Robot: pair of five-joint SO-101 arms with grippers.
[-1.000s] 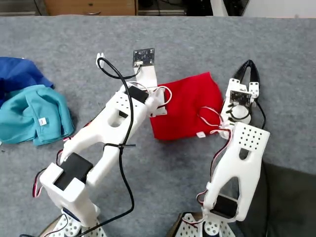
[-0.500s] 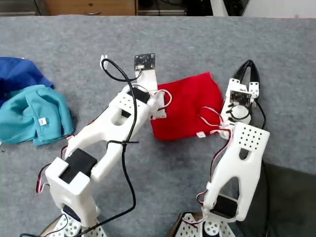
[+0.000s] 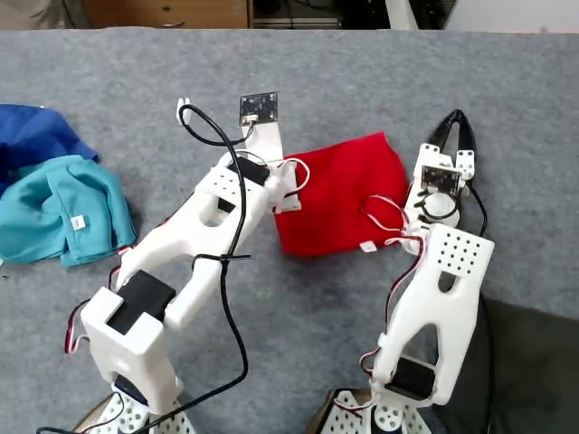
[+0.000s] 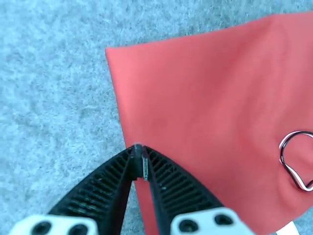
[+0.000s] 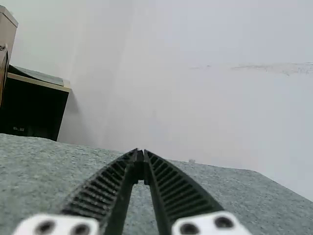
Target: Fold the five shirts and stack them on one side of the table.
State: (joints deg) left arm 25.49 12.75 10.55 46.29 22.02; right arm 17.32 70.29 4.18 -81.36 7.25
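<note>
A folded red shirt (image 3: 348, 190) lies flat on the grey table, between the two arms. My left gripper (image 4: 139, 152) is shut, its tips resting on the red shirt's (image 4: 210, 107) left edge; I cannot tell whether any cloth is pinched. The left arm (image 3: 222, 203) slants over that edge from the front left. Right of the shirt, my right gripper (image 5: 140, 169) is shut on nothing and points up off the table toward a white wall; its black tips (image 3: 455, 122) show just beyond the shirt's right corner. A teal shirt (image 3: 63, 212) and a blue shirt (image 3: 32, 131) lie crumpled at the far left.
The right arm's wire loop (image 4: 295, 159) hangs over the red shirt's near right part. A dark mat (image 3: 534, 362) covers the front right corner. Bare grey table (image 3: 407, 63) stretches behind the shirt, and wooden furniture (image 3: 163, 13) stands past the far edge.
The left arm's wrist shifted slightly right and toward the front, then left, ending slightly lower. The red shirt and the right arm have not moved.
</note>
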